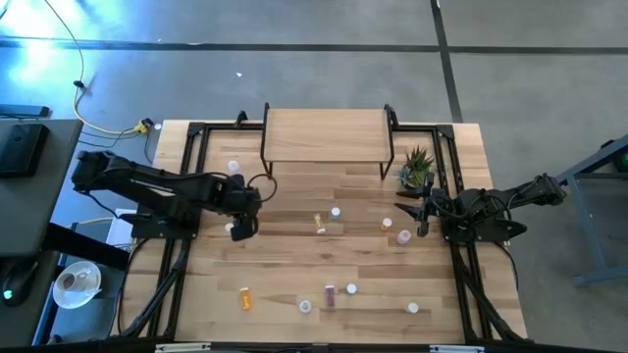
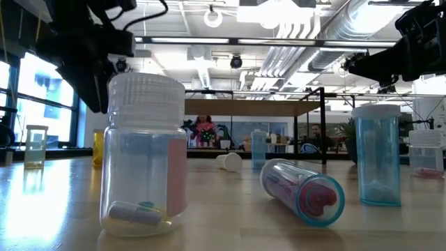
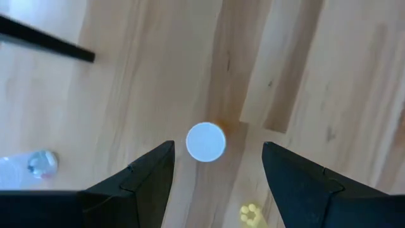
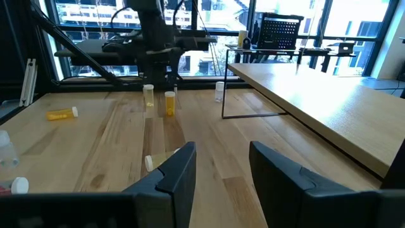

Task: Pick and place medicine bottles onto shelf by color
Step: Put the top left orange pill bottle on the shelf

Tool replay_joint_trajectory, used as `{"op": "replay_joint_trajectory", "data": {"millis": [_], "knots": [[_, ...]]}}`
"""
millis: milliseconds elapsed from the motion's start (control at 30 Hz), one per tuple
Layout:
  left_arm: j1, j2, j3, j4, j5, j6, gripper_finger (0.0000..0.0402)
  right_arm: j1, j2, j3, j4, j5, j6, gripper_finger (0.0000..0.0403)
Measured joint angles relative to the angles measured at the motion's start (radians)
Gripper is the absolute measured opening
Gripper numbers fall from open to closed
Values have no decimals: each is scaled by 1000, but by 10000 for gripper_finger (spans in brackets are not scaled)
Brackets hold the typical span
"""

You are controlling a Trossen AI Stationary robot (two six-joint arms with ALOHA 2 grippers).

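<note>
Scattered white-capped pill bottles (image 1: 329,295) lie along the table's near edge, with more mid-table. Farther back, the left gripper (image 3: 215,168) hangs with jaws open over an upright white-capped orange bottle (image 3: 206,141); the right gripper (image 1: 424,218), also open, waits right. Farthest stands the light wooden black-legged shelf (image 1: 324,135), a small green potted plant (image 1: 416,169) near its right leg.

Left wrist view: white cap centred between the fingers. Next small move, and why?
Probably lower straight down, then close. The left gripper is open, pointing down, with the upright bottle's white cap between its fingers but still below them. The shelf is still bare, and the right gripper waits near the plant.
</note>
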Motion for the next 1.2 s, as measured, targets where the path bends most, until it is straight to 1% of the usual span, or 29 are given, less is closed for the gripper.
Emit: {"op": "replay_joint_trajectory", "data": {"millis": [200, 400, 767, 867, 1200], "knots": [[32, 70, 0, 3, 0, -43, 227, 0, 0, 0, 0, 0, 0, 139], [46, 125, 0, 7, 0, -45, 227, 0, 0, 0, 0, 0, 0, 139], [46, 166, 0, 41, 8, -53, 225, 0, 0, 0, 0, 0, 0, 139], [46, 166, 0, 40, 8, -53, 209, 0, 0, 0, 0, 0, 0, 139], [46, 166, 0, 39, 8, -53, 123, 0, 0, 0, 0, 0, 0, 139]]}}
